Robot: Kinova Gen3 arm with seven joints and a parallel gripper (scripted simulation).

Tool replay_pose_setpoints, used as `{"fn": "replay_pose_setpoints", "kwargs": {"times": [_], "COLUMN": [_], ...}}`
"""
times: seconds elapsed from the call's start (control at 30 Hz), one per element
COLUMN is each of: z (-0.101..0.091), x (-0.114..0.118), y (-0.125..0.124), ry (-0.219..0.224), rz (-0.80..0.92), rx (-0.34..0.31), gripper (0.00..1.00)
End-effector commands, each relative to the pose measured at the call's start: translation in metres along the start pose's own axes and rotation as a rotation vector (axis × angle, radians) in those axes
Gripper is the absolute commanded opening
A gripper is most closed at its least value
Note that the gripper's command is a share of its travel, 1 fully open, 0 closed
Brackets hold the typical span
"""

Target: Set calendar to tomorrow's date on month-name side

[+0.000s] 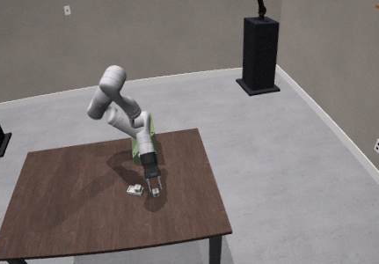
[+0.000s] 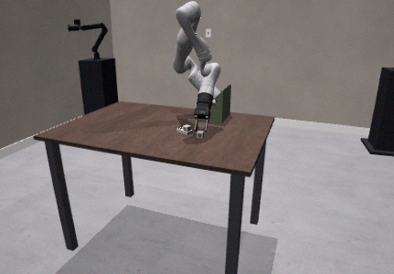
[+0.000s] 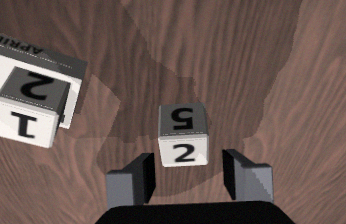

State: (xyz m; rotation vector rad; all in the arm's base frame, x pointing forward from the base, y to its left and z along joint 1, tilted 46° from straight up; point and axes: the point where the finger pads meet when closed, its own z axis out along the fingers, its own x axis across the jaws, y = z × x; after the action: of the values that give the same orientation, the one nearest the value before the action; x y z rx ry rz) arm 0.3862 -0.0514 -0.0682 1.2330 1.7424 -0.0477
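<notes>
Calendar tray [image 3: 69,67], white with the word APRIL printed on its side, sits at about ten o'clock in the wrist view, flat on the dark wooden surface [image 3: 274,60]. It holds one cube [image 3: 30,107]: that cube stands in the tray with a 1 on its upper face and a 2 on the face on the APRIL side, both digits reading upside down from this angle. Whether a second slot beside it is free cannot be judged, since the tray runs off the frame edge.

Moving right, the loose cube [image 3: 183,134] stands on the surface outside the tray, well apart from it, near the centre of the wrist view. Its top face shows an upright 2, and its side face shows a 5, upside down from here. It rests flat on the wood in the arm's shadow.

At six o'clock the tool [image 3: 189,175] hangs just above and behind the loose cube, released, its two grey fingers spread wide with nothing between them. The cube lies just beyond the fingertips, roughly in line with the gap, touching neither finger.

In the top view the tray [image 1: 134,190] lies at nine o'clock from the loose cube [image 1: 156,192], with the tool [image 1: 154,187] pointing down over the cube.
</notes>
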Motion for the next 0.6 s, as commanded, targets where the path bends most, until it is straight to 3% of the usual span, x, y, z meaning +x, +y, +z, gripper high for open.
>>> {"fn": "replay_pose_setpoints", "kwargs": {"times": [0.0,0.57], "z": [0.005,0.015], "x": [-0.002,-0.002], "y": [-0.009,-0.020], "ry": [-0.005,-0.005], "rz": [-0.008,-0.008], "rx": [0.010,0.010], "gripper": [0.87,0.87]}}
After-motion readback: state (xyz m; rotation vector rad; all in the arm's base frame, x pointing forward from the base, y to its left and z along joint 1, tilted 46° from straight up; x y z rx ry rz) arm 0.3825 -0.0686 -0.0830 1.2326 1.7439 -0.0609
